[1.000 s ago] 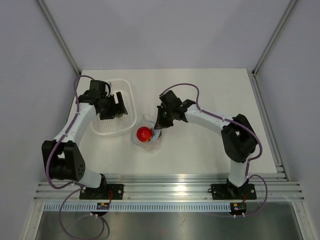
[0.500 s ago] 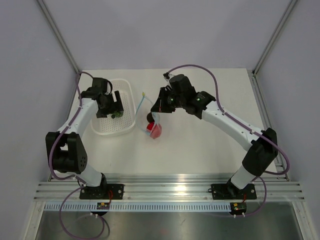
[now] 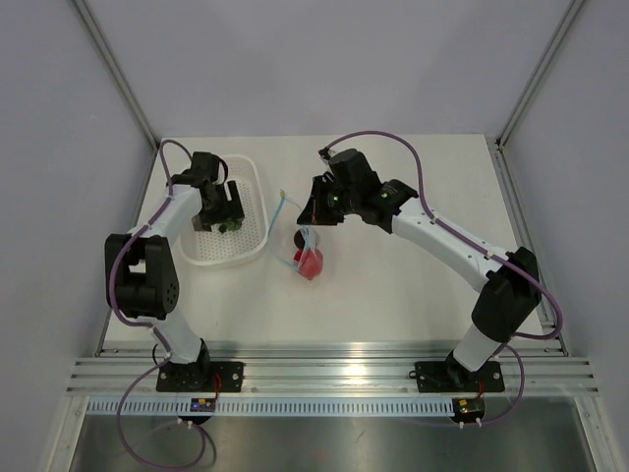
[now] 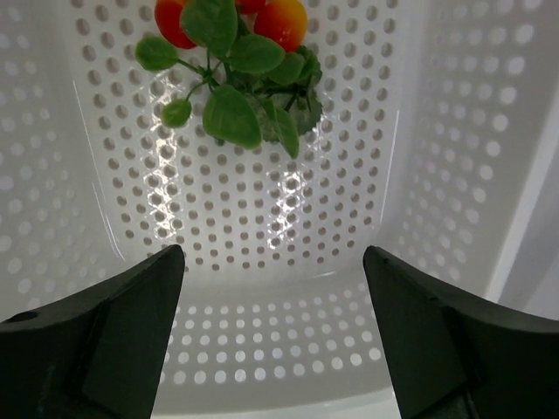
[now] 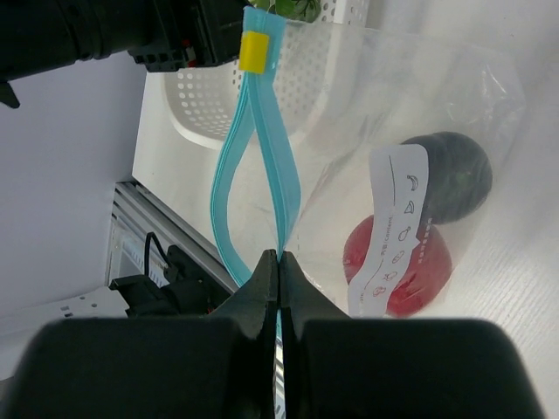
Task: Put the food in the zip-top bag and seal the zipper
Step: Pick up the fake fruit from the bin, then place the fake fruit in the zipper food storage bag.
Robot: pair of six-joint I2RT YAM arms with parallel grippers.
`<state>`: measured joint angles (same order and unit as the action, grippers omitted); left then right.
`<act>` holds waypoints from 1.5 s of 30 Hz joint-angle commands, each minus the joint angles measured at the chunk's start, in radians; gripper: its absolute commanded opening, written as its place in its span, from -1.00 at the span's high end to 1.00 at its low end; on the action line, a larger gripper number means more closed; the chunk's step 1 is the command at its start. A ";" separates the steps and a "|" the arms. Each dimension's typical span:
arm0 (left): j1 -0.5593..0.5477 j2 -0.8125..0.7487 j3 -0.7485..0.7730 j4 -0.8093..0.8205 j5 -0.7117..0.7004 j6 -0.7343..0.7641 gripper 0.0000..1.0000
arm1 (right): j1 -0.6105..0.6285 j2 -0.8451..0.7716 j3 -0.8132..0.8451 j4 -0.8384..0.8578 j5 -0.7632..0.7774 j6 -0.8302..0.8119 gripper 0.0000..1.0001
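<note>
The zip-top bag [image 3: 307, 258] hangs from my right gripper [image 3: 311, 218], its bottom near the table. My right gripper [image 5: 279, 255] is shut on the light blue zipper [image 5: 262, 148], which gapes open in a loop beyond the jaws, with a yellow slider [image 5: 254, 51] at its far end. Inside the bag lie a red roundish piece [image 5: 403, 272] and a dark round piece [image 5: 452, 175]. My left gripper [image 3: 225, 208] is open and empty inside the white perforated basket [image 3: 257, 187]. The green leafy piece [image 4: 240, 83], with small red-orange balls, lies on the basket floor ahead of the left gripper [image 4: 271, 279].
The basket stands at the table's back left, its wall [image 4: 489, 157] close round my left fingers [image 4: 131, 305]. A white printed label [image 5: 393, 227] is on the bag. The table's front rail [image 3: 324, 369] runs along the near edge.
My right gripper has lifted the bag by its zipper, from lying low round the red piece to hanging. My left gripper has shifted a little within the basket, nearer the green piece.
</note>
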<state>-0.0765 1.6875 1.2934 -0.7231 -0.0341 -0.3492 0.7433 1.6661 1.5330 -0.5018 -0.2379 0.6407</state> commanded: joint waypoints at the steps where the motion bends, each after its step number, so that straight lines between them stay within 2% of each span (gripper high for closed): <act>1: 0.012 0.061 0.078 0.051 -0.105 -0.036 -0.65 | 0.001 -0.022 0.006 0.019 -0.008 -0.013 1.00; 2: 0.015 0.070 0.087 0.051 -0.163 -0.054 -0.60 | 0.001 -0.022 0.003 0.017 -0.008 -0.013 1.00; 5: 0.020 0.116 0.101 0.082 -0.197 -0.071 -0.46 | 0.001 -0.023 0.003 0.016 -0.006 -0.013 1.00; 10: 0.030 0.211 0.144 0.105 -0.159 -0.042 -0.19 | 0.001 -0.023 0.000 0.009 -0.003 -0.019 1.00; 13: 0.032 0.227 0.150 0.131 -0.135 -0.051 -0.12 | 0.001 -0.011 0.007 0.005 -0.009 -0.019 1.00; 19: 0.032 0.236 0.162 0.140 -0.136 -0.057 0.33 | 0.001 0.001 0.027 -0.006 -0.020 -0.024 1.00; 23: 0.032 0.242 0.179 0.125 -0.133 -0.050 0.79 | 0.001 0.001 0.029 -0.004 -0.018 -0.024 1.00; 24: 0.032 0.238 0.179 0.113 -0.133 -0.045 1.00 | 0.001 0.001 0.026 -0.003 -0.017 -0.023 1.00; 30: 0.030 0.135 0.172 0.088 -0.095 -0.033 1.00 | 0.001 0.003 0.007 0.012 -0.015 -0.010 1.00; 39: -0.009 -0.126 0.182 -0.019 0.097 0.016 1.00 | 0.001 0.078 0.088 0.014 -0.003 -0.009 1.00; 42: -0.042 -0.236 0.159 -0.033 0.155 0.004 1.00 | 0.001 0.112 0.113 0.009 0.002 -0.009 1.00; 45: -0.130 -0.333 0.149 -0.071 0.192 -0.007 1.00 | 0.001 0.133 0.131 0.020 -0.004 -0.003 1.00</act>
<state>-0.1379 1.4475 1.4391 -0.7513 0.0715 -0.3611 0.7433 1.7874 1.6020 -0.5182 -0.2371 0.6331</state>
